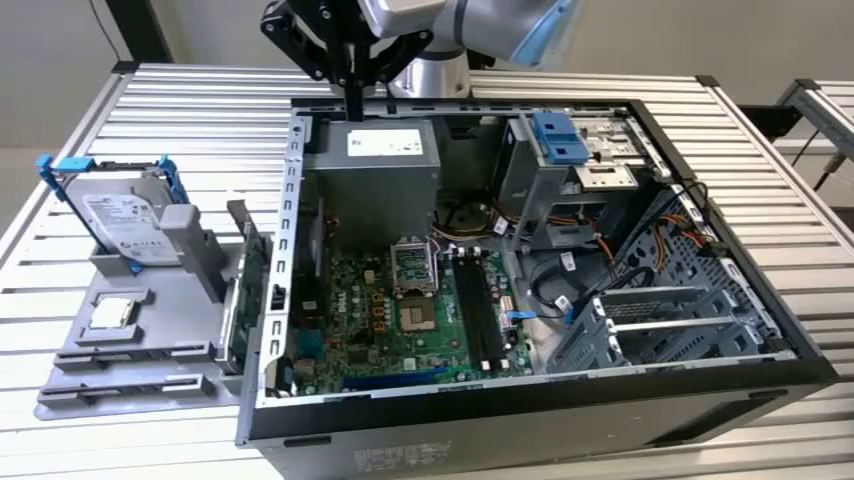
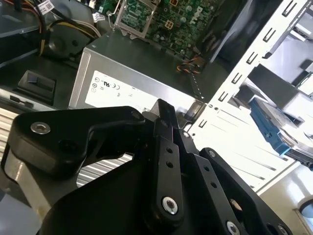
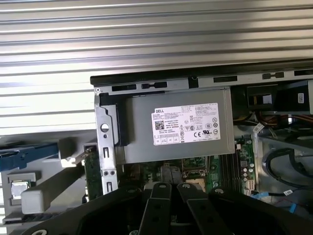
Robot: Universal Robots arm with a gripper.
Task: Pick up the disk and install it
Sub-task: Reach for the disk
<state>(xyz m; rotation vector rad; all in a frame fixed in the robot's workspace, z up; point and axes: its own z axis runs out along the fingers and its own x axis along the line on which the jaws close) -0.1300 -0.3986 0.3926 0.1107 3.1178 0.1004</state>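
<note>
At nine o'clock in the exterior view, the disk (image 1: pixel 123 215) stands up in a grey holder (image 1: pixel 174 325) on the desk (image 1: pixel 174 110), beside the case (image 1: pixel 561 400). At twelve o'clock, the jaws hang over the power box (image 1: pixel 380 178), closed and holding nothing. To pick well, I think they must open wide and come down straight over the disk.

Power supply (image 3: pixel 176 125), slatted table (image 3: pixel 156 39), disk (image 3: pixel 27 152)
</note>
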